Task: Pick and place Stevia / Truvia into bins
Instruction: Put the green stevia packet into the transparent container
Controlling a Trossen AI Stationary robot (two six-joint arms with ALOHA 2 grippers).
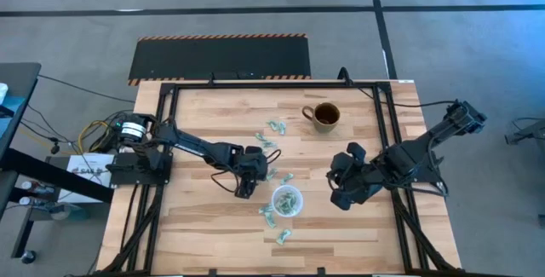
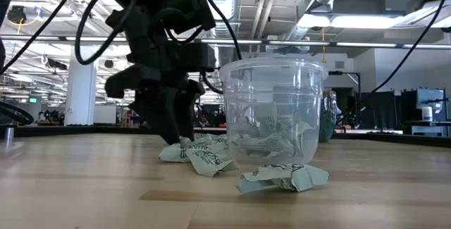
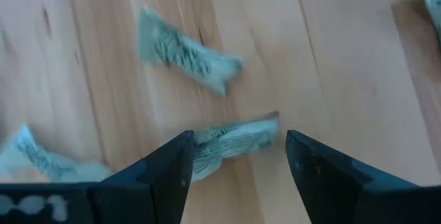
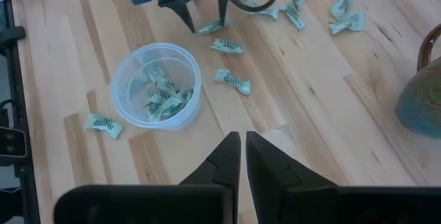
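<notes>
Pale-green Stevia sachet is straddled on the bench by the spread left hand beside the clear cup. The right hand, pinched together, is parked over bare wood.

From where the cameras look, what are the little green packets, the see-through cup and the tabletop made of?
Packets: probably paper, matte, creased and printed. Cup: clear plastic by the look, glossy, since the room shows through its wall. Tabletop: pale wood, with visible grain and plank seams.

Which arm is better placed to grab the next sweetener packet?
Left. Its pincer is open, straddling a packet on the table. The right pincer is shut, farther from the loose packets.
</notes>
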